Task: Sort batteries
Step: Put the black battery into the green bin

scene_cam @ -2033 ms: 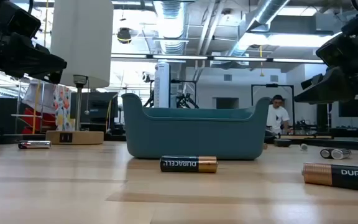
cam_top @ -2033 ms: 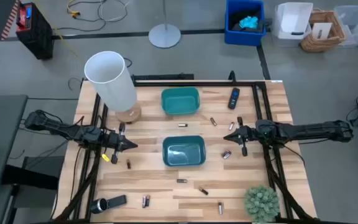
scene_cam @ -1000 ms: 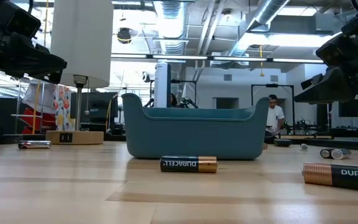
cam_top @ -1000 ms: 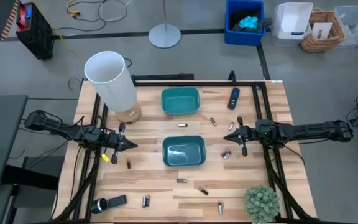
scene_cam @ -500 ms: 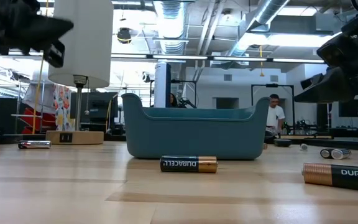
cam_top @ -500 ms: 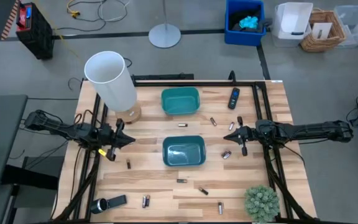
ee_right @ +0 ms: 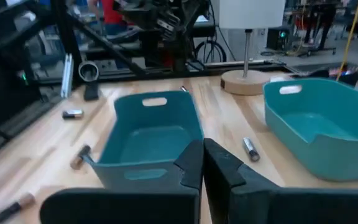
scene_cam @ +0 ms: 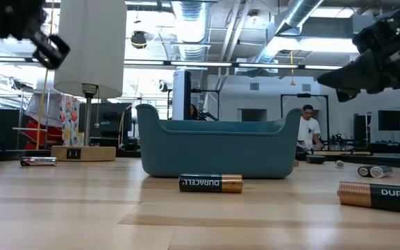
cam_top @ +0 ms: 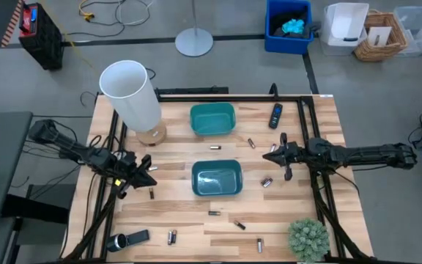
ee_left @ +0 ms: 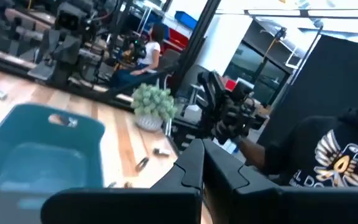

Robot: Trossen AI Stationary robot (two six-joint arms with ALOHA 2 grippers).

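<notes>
Two teal bins sit mid-frame on the counter (cam_top: 321,117) in the high view, the far bin (cam_top: 212,119) above the near bin (cam_top: 217,178), and neither holds a battery that I can see, so the sorting looks barely begun. Batteries lie scattered on the wood: one (cam_top: 214,147) between the bins, one (cam_top: 252,142) right of it, a pair (cam_top: 267,182) just right of the near bin, one (cam_top: 152,193) at lower left of that bin, and several along the lower part of the frame, such as (cam_top: 213,213), (cam_top: 239,224), (cam_top: 172,236) and (cam_top: 260,245). The left claw (cam_top: 147,177) hangs at centre left, its fingers pressed together and empty, pointing down-right toward the battery beside it. The right claw (cam_top: 272,155) hangs at centre right, likewise pinched closed with nothing in it, near the pair of batteries. A lamp (cam_top: 132,94) stands at upper left, a plant (cam_top: 308,239) at lower right. The step in hand seems to be the approach to a first pick. Next, whichever arm goes first must spread its fingers, drop over a battery across its length, and close on it.
</notes>
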